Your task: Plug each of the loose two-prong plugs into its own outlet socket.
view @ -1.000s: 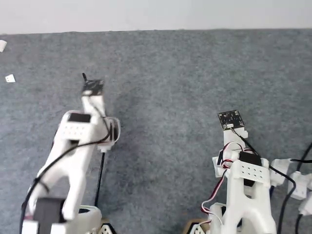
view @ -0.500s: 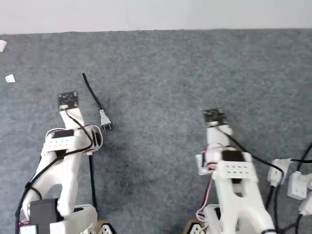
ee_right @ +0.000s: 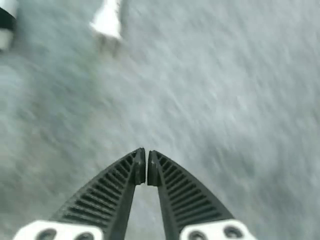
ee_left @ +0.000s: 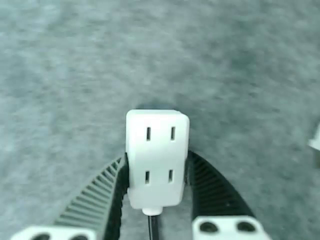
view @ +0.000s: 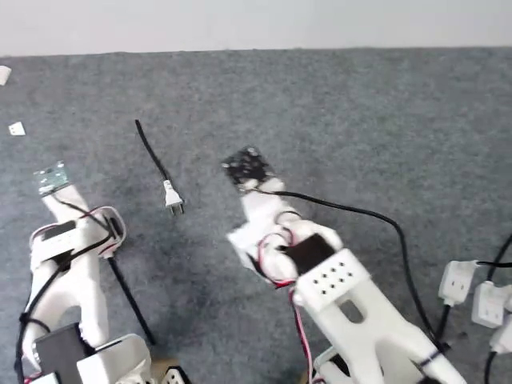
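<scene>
Our left gripper [ee_left: 156, 167] clamps ribbed black fingers [ee_left: 107, 185] on a glossy white, round-cornered socket block [ee_left: 157, 150]. Our right gripper [ee_right: 146, 167] is pinched together. The white two-prong plug [view: 172, 198] lies on nubby grey carpet [view: 360, 120], nine o'clock from the right arm [view: 320, 272].

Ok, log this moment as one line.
left gripper: shut on white two-socket outlet block | right gripper: shut, empty, above grey carpet | white two-prong plug: loose on carpet

Bright, even, diffuse light lies on the grey carpet [view: 360, 120], with faint shadows.
</scene>
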`<act>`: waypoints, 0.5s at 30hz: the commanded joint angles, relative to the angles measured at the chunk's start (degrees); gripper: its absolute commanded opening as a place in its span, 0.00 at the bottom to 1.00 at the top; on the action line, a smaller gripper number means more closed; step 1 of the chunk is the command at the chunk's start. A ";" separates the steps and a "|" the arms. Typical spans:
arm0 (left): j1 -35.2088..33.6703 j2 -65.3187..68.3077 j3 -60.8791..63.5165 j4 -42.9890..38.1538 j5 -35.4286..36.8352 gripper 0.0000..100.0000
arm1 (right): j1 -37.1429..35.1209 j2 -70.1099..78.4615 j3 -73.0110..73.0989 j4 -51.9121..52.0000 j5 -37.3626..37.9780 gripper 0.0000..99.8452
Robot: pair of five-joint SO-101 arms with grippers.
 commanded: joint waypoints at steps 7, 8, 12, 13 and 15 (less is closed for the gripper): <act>-7.03 0.09 -3.38 -2.37 3.69 0.01 | -2.59 38.37 -35.87 -4.44 -6.68 0.05; -7.65 0.09 -3.38 -2.99 4.31 0.01 | -2.77 43.12 -40.88 -3.47 -6.77 0.05; -8.53 0.09 -3.65 -3.43 5.10 0.01 | -3.65 60.53 -62.33 2.15 -11.60 0.06; -8.53 0.09 -3.65 -3.43 5.10 0.01 | -4.00 64.48 -67.87 3.91 -12.75 0.06; -8.53 0.09 -3.65 -3.43 5.19 0.01 | -4.53 71.87 -78.95 8.48 -13.98 0.06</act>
